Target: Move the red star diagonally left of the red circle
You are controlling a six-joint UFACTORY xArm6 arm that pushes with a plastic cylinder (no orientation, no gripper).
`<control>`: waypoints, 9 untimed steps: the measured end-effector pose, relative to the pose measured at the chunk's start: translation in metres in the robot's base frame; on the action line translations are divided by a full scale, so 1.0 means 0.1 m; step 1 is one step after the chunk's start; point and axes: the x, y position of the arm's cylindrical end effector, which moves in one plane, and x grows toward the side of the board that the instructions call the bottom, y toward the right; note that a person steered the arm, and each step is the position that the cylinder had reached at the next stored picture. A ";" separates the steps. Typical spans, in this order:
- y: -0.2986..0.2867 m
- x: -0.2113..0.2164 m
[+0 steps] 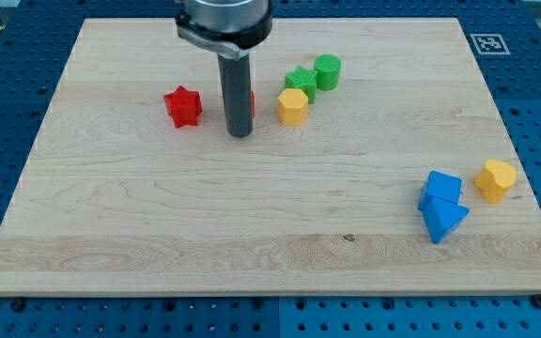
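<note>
One red star [183, 105] sits at about 10 o'clock from my tip [239, 134], near it but clearly apart, with bare wood between them. My tip is the plain end of a dark, round rod; it holds nothing, and whether it touches the block behind it I cannot tell. The star lies in the upper left part of the bench [111, 216], standing flat. It is a chunky block with short blunt points, a matte bright red with darker sides.

Behind the rod, only a thin red sliver of the red circle [253, 101] shows, at about 1 o'clock from my tip, so its shape cannot be made out. At 3 o'clock of that sliver stands a yellow hexagon [292, 107]. A green star [301, 80] is just beside it at 12 o'clock, and a green cylinder [328, 70] touches that star's right side.

Far off at 4 o'clock, two blue blocks [441, 202] with angled faces lie against each other, with a yellow heart [496, 178] close at their 2 o'clock. The bench is pale wood with a fine lengthwise grain.
</note>
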 end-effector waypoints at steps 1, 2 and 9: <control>0.00 -0.22; 0.00 -0.26; -0.57 0.07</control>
